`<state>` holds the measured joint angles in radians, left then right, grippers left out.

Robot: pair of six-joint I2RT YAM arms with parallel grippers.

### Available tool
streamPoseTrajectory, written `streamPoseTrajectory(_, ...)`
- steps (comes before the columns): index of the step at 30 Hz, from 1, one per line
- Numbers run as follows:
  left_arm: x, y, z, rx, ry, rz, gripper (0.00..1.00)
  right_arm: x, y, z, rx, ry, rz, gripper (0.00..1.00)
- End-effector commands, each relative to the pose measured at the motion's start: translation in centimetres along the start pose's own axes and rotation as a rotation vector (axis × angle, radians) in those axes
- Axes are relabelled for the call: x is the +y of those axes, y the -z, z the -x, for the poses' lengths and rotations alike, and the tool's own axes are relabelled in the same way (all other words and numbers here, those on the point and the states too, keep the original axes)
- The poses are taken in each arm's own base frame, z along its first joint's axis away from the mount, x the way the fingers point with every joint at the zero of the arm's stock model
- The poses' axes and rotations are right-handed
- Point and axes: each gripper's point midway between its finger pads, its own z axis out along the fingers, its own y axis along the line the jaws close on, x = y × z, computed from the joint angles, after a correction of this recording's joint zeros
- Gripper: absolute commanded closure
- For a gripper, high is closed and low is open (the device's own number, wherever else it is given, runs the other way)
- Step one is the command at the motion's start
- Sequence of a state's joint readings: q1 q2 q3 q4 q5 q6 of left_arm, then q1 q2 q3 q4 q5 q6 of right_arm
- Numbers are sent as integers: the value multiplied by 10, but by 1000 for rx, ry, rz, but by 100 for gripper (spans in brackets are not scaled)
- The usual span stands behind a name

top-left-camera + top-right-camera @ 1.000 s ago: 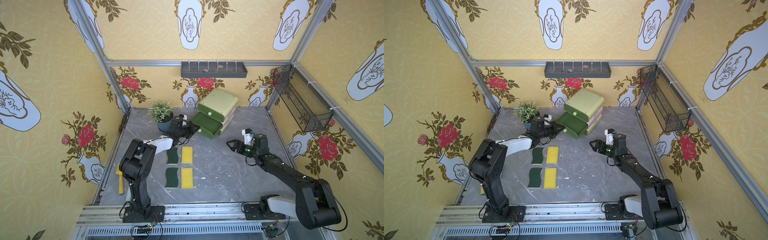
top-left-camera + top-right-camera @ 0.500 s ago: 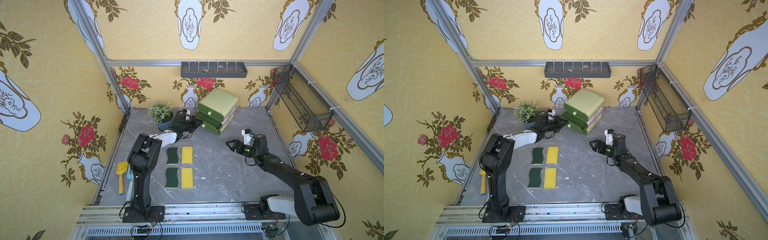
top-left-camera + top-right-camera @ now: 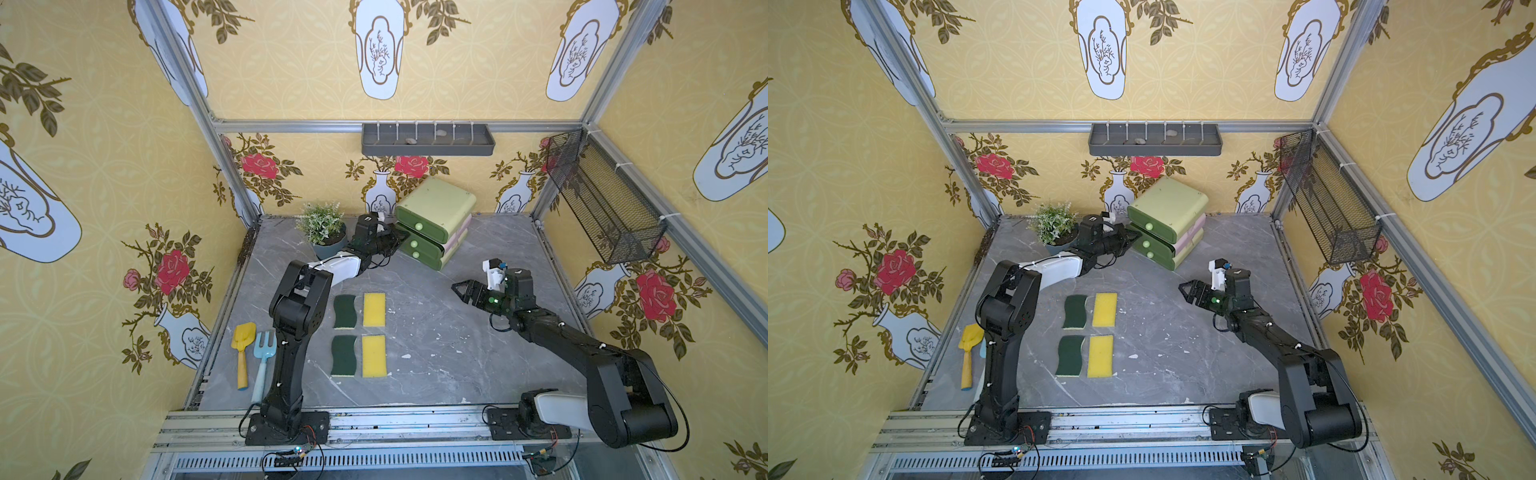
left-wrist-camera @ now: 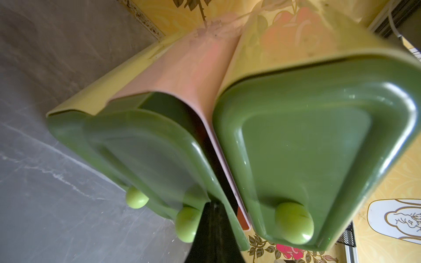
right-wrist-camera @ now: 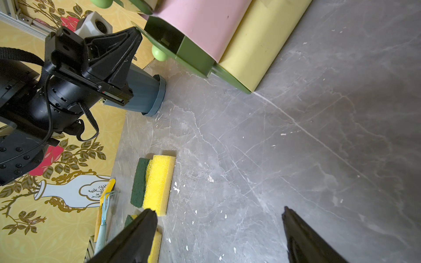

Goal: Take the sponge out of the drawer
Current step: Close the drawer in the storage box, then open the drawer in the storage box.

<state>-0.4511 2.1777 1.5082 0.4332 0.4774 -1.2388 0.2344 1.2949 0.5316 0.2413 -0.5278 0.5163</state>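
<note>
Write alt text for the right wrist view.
The right end effector hangs open and empty above a gray table. Ahead, the shut left end effector is at the front of a green drawer that stands slightly out of a small cabinet. A yellow-and-green sponge lies on the table.

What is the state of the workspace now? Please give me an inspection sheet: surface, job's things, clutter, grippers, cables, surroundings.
Surface: grey marble table, white flecks scattered.
Job's things: green drawer unit at the back, its middle drawer partly out; four sponges, two green and two yellow, on the table; none seen inside a drawer.
Clutter: potted plant, yellow shovel, blue fork.
Grippers: left gripper shut, tip at the middle drawer's front; right gripper open, empty, above the table.
Cables: black cable at the left wrist; nothing seen snagged.
Surroundings: flowered yellow walls, grey shelf, wire basket.
</note>
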Motion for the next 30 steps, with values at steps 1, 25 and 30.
streamPoseTrajectory(1, 2, -6, 4, -15, 2, 0, 100, 4, 0, 7, -31, 24, 16, 11)
streamPoseTrajectory(25, -25, -31, -46, 71, -89, 5, 97, -2, 8, 13, -70, 26, -22, 11)
streamPoseTrajectory(30, -28, -2, -46, 25, -159, 37, 88, -5, 8, 12, -73, 23, -33, 10)
